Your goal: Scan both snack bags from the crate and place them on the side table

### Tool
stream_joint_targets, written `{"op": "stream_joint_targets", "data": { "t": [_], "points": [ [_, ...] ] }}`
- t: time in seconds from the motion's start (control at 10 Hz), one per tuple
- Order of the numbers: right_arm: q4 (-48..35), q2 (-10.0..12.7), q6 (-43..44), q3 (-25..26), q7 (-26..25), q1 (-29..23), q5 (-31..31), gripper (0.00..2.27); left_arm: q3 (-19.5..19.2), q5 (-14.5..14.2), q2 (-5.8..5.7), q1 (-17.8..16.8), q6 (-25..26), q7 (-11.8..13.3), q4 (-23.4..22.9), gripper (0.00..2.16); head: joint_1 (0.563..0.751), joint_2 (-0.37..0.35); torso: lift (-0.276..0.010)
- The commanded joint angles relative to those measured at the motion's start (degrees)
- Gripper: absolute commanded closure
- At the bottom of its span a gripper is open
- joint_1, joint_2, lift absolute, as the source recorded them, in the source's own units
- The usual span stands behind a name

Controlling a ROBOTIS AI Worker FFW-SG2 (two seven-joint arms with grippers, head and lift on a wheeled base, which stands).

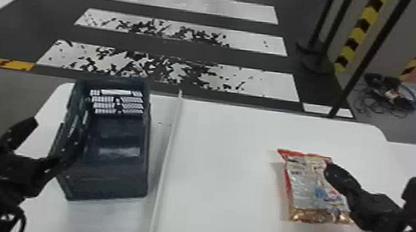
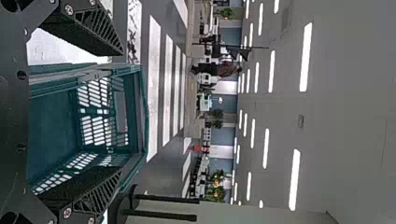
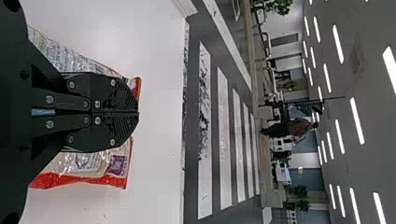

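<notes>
Head view: to the left, dark blue-green perforated plastic crate (image 1: 111, 183) upright on white table (image 1: 218, 185), with left gripper (image 1: 57, 133) beside it; to the right, flat red-and-silver printed plastic snack bag (image 1: 311, 183) on table, partly behind right gripper (image 1: 330, 170). Left wrist view: fingers spread, crate showing between. Right wrist view: fingers closed, tips together; printed packaging (image 3: 88, 163) visible on both sides.

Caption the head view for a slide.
Crate and snack bag on white tabletop, left gripper near the crate, right gripper near the bag.
</notes>
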State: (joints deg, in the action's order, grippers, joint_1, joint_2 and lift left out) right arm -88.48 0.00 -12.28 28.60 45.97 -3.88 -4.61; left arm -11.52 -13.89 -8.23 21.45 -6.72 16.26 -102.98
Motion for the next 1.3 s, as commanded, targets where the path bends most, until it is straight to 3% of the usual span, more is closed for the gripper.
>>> {"op": "stream_joint_targets", "data": {
  "t": [0.0, 0.7, 1.2],
  "points": [
    [4.2, 0.1, 0.7, 0.0, 0.1, 1.9, -1.5, 1.95, 0.0, -0.1, -0.12, 0.0, 0.0, 0.0, 0.2, 0.13, 0.695, -0.036, -0.098],
    [11.9, 0.1, 5.1, -0.4, -0.1, 4.0, -6.1, 1.95, 0.3, -0.8, -0.47, -0.4, 0.0, 0.0, 0.5, 0.13, 0.695, -0.017, -0.098],
    [-3.6, 0.1, 0.5, 0.8, -0.5, -0.4, -2.2, 1.95, 0.2, -0.8, -0.47, -0.3, 0.0, 0.0, 0.2, 0.13, 0.695, -0.033, -0.098]
  ]
}}
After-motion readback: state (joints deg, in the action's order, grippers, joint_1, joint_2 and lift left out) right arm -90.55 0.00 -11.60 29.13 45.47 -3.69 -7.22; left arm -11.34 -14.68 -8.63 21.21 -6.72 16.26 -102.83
